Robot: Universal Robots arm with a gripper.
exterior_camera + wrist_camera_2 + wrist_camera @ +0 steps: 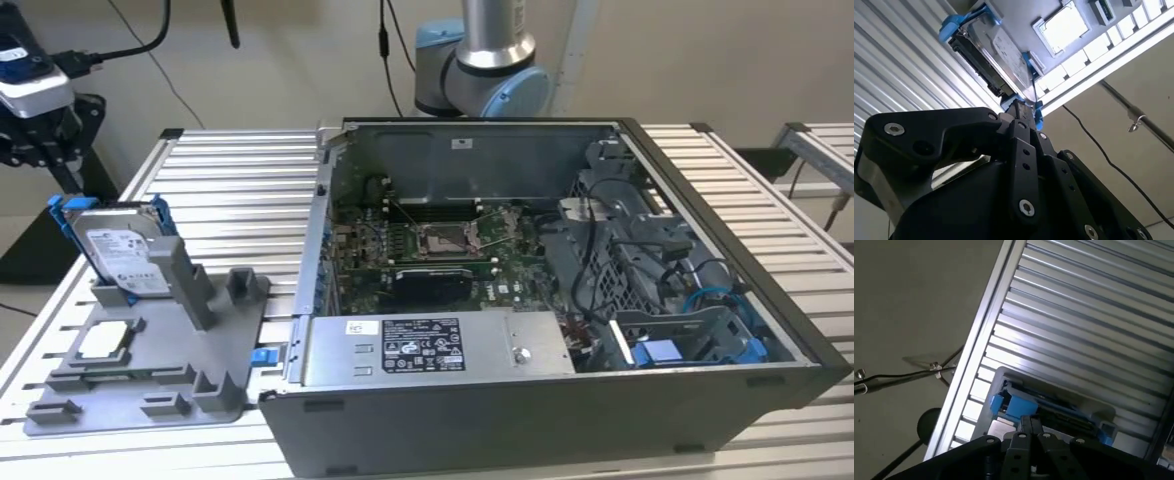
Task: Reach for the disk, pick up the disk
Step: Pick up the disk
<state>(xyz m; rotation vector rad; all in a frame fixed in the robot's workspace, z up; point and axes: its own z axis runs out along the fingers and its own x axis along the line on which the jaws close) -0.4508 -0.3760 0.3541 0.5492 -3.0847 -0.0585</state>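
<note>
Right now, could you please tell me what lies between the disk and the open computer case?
In the exterior view, the holder's tall grey post, a shorter post and a strip of slatted table lie between the disk and the computer case.

Silver-grey metal disk (118,235), smooth, with a matt white paper label (123,262) and a glossy blue plastic frame (58,215); shiny ribbed metal table (227,190); matt grey plastic holder (147,385); matt black gripper (1021,111)
</note>
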